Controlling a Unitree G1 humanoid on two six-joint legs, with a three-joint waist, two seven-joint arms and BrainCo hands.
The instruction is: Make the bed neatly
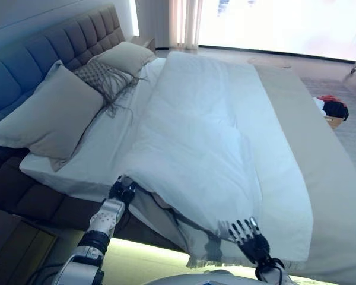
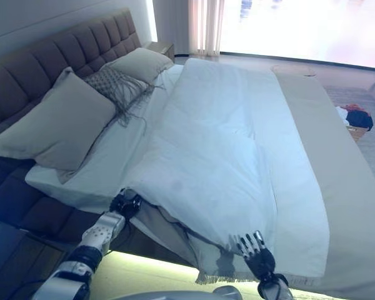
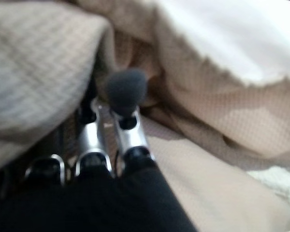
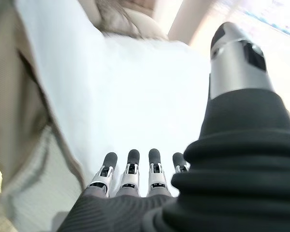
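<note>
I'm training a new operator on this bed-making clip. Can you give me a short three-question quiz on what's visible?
1. True or false: the right hand hovers with straight fingers over the white duvet.
2. Where is the left hand? A) on a pillow B) at the duvet's near edge C) on the headboard
3. Fill in: the fringed cushion lies between two ____.

Key: 1 true; 2 B; 3 pillows.

The duvet point(image 1: 207, 136) is lying across the middle of the bed point(image 1: 335, 196). Left of the duvet, three pillows point(image 1: 47, 116) are leaning against the headboard point(image 1: 53, 50). Right of the bed, a basket point(image 1: 334, 113) is sitting on the floor.
</note>
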